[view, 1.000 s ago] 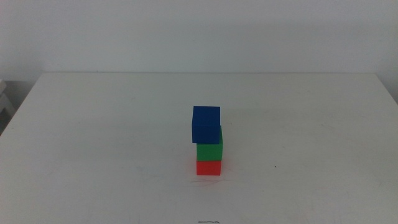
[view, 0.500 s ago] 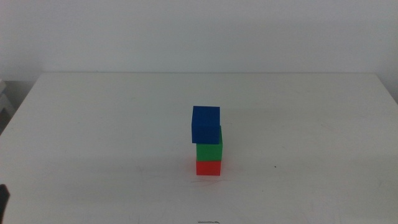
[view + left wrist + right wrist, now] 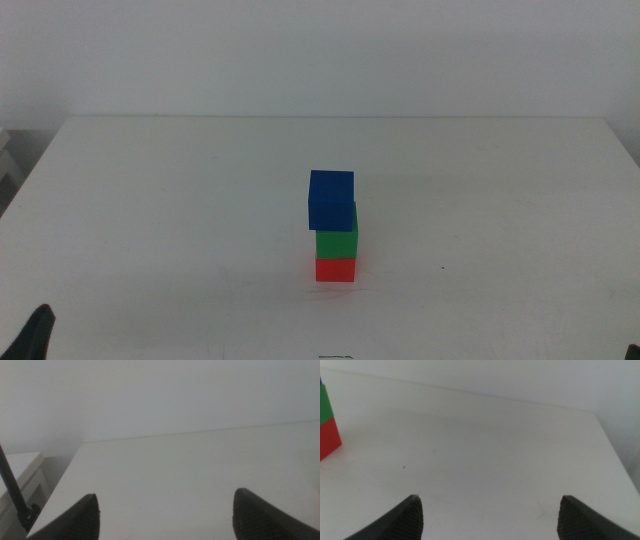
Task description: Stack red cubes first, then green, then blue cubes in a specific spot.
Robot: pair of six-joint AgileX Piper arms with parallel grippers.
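Observation:
In the middle view a stack stands at the table's centre. The red cube (image 3: 335, 269) is at the bottom, the green cube (image 3: 337, 241) sits on it, and the blue cube (image 3: 331, 199) is on top, shifted slightly left. My left gripper (image 3: 165, 515) is open and holds nothing; its tip (image 3: 35, 336) shows at the bottom left corner, far from the stack. My right gripper (image 3: 490, 517) is open and holds nothing. Its wrist view catches the red cube (image 3: 329, 437) and the green cube (image 3: 324, 404) at the picture's edge, well away from the jaws.
The white table (image 3: 180, 220) is bare around the stack. A white cabinet (image 3: 20, 472) and a thin dark rod (image 3: 14, 492) stand beyond the table's left edge.
The left gripper's tip has come further into the middle view's bottom left corner. The stack has not moved.

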